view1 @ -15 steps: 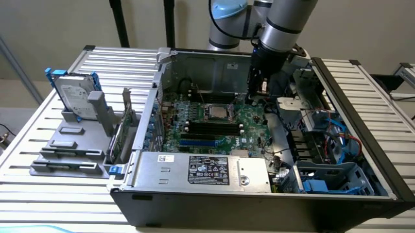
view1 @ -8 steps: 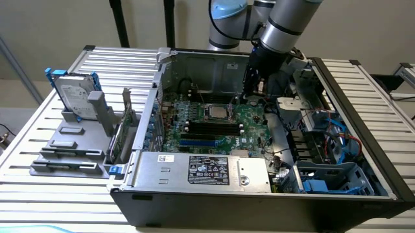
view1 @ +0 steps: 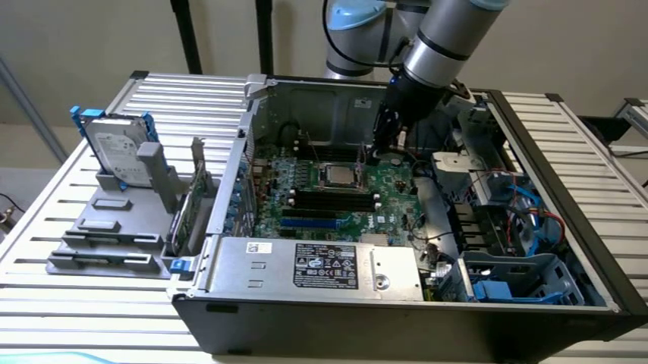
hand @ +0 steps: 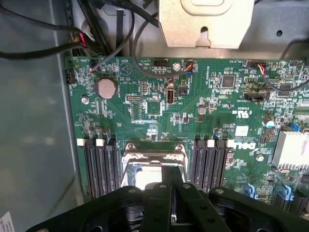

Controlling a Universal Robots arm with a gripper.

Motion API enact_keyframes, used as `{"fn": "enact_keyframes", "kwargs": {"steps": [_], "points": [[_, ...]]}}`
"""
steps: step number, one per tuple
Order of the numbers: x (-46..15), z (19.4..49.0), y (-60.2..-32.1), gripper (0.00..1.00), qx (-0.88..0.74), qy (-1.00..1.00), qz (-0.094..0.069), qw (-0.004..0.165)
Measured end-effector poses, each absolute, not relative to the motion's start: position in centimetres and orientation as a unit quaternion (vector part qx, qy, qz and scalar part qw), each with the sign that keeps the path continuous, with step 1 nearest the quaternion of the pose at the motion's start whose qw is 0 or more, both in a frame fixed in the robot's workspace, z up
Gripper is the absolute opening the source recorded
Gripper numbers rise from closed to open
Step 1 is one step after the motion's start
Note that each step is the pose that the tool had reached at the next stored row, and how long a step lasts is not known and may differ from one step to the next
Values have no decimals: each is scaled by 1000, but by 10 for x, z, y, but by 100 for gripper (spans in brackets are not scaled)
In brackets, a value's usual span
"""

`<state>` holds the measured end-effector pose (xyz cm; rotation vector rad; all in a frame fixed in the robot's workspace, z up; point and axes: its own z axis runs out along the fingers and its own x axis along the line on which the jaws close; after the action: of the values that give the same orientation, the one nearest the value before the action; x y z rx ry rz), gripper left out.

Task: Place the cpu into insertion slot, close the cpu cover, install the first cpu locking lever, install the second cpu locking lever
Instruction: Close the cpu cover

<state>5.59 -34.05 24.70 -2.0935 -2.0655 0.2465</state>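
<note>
Cpu: you can see the cpu [view1: 339, 176] lying flat inside the slot [view1: 321, 185], pale face up. Judge the first step done.
Cover: in the wrist view the cover [hand: 153, 154] seems to lie down on the slot's rim, with the cpu [hand: 144, 178] showing through its cut-out. Treat that as likely, not certain, because the fingers hide the near part of the cover.
Levers: neither view lets you tell whether either lever is latched. Count both as work left.
Fingers: the fingers [hand: 163, 205] are pressed together with nothing between them, and their tips are over the slot's [hand: 126, 162] edge.
Reach: in the exterior view the fingers [view1: 379, 149] hang just beside the slot, toward the exterior view's right, close over the board.
Exterior view gives you: the whole case [view1: 552, 178] on the worktop [view1: 71, 303]. The power supply [view1: 303, 265] sits between the slot and the case's front wall, and a hard drive [view1: 114, 148] stands well apart from the slot, outside the case.
Wrist view gives you: the close look at the board [hand: 207, 101]. Memory slots [hand: 99, 166] stand on both sides of the slot, and a coin cell [hand: 105, 88] lies beyond the slot, away from the fingers.
</note>
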Motion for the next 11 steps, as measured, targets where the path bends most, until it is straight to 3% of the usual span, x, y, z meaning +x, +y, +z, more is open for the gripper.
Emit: {"fn": "enact_keyframes", "kwargs": {"steps": [11], "points": [[38,243,-353,11,-704,-694,102,113]]}}
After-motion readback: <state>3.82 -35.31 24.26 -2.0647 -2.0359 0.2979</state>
